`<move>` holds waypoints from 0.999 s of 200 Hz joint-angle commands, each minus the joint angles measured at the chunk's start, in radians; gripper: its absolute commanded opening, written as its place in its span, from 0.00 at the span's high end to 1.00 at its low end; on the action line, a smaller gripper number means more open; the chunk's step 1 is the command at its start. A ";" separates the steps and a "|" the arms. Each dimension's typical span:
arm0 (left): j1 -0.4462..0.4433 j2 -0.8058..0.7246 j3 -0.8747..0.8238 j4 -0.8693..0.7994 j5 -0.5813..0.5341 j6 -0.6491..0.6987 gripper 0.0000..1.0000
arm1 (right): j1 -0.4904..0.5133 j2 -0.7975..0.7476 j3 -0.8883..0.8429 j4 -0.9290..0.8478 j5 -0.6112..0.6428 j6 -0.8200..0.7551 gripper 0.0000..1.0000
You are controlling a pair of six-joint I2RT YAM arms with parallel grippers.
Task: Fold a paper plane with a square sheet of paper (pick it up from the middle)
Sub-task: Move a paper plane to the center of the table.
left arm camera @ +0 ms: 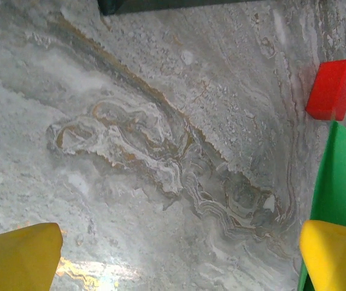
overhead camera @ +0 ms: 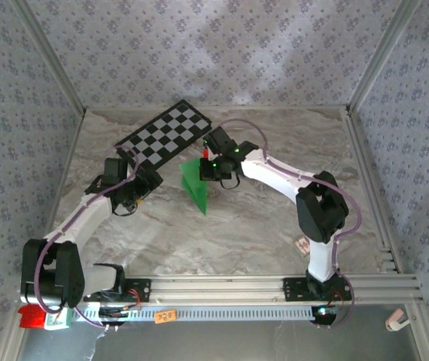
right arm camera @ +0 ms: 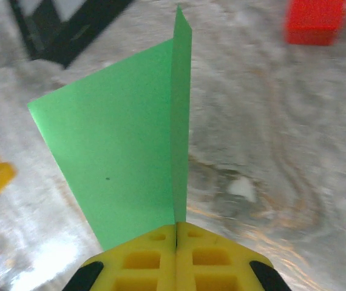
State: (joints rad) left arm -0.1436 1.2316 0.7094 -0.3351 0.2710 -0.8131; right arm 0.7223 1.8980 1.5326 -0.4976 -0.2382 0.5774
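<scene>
Right gripper closed tight, clamped on thin bright green folded paper sheet | sheet at gripper's 7 o'clock in top view | left gripper spread wide, empty, at sheet's 9 o'clock | small red block at sheet's 12 o'clock

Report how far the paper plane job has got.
Done: the green sheet is picked up and bent along one crease. In hand: the right gripper is shut on that crease; the left gripper hangs open beside it. Left: every further fold; no dart shape yet.
</scene>
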 commanded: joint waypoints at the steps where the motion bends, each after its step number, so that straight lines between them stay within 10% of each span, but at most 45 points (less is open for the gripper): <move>1: 0.002 -0.050 -0.021 0.062 0.047 -0.052 0.01 | -0.010 0.013 -0.060 0.135 -0.168 -0.035 0.98; 200: -0.303 0.325 0.061 0.312 0.205 -0.151 0.29 | -0.159 0.007 -0.452 0.431 -0.288 0.105 0.83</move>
State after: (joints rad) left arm -0.4225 1.5162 0.7246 -0.0689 0.4362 -0.9638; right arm 0.5686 1.9289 1.0962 -0.0700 -0.5007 0.6773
